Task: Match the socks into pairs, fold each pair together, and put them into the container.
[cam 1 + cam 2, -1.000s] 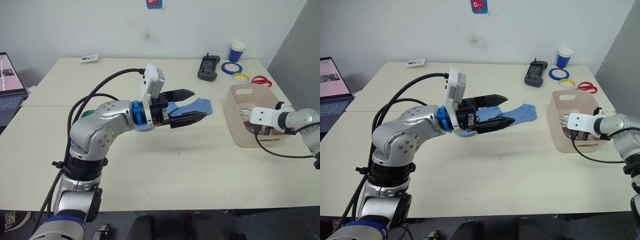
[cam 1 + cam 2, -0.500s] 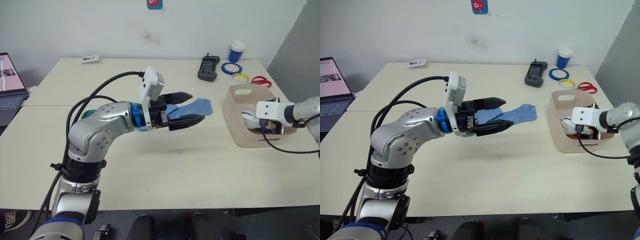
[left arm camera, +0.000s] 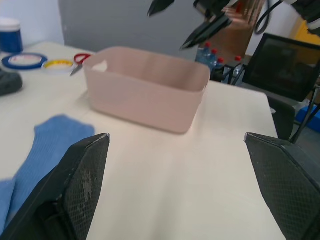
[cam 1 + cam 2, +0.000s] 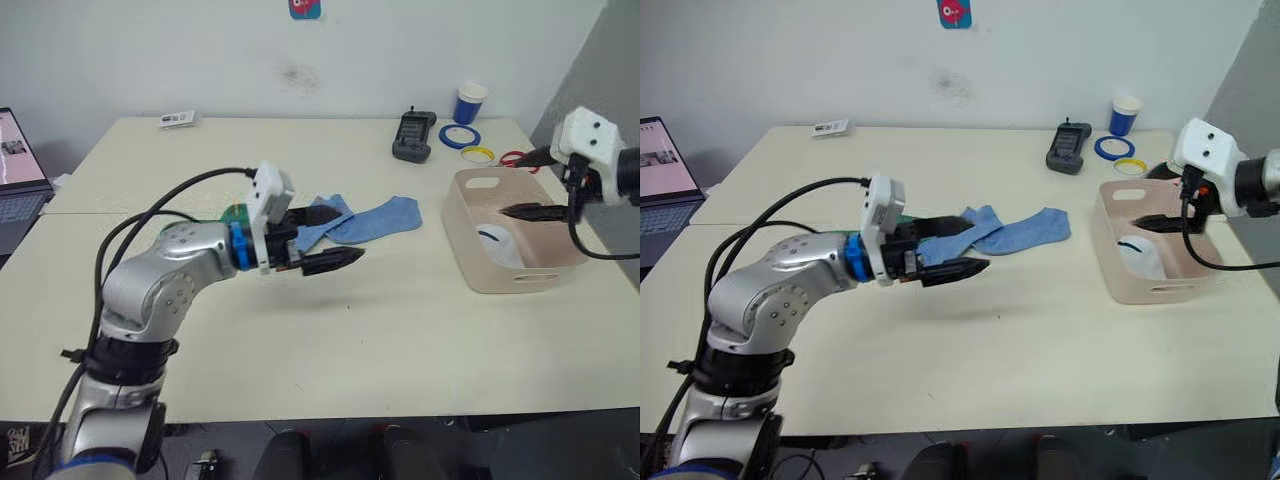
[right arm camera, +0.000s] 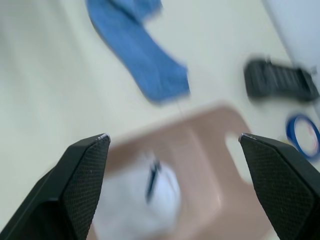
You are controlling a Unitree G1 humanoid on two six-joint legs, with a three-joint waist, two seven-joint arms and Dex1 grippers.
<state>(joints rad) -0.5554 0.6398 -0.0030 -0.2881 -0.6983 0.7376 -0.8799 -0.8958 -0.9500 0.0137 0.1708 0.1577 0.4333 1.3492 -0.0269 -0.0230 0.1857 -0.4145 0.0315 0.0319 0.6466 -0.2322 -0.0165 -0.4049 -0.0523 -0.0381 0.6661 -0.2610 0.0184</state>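
Setting: cream table (image 4: 400, 330) against a white wall, laptop at the 9 o'clock edge.
Right gripper (image 4: 527, 212): fingers apart, holding nothing, hanging above the container.
Container (image 4: 500, 270): pale pink tub at 3 o'clock; a folded white pair (image 4: 497, 243) lies inside.
Left gripper (image 4: 325, 236): fingers spread, empty, hovering over the table centre, pointing toward 3 o'clock.
Light blue socks (image 4: 365, 217): loose on the table just beyond the left gripper, overlapping, not folded.
Green sock (image 4: 236, 213): a scrap showing behind the left wrist.
Progress: white pair done; blue and green pairs look left to do.
Change: right gripper has risen out of the tub, leaving the white pair; left gripper has drawn back toward 9 o'clock.
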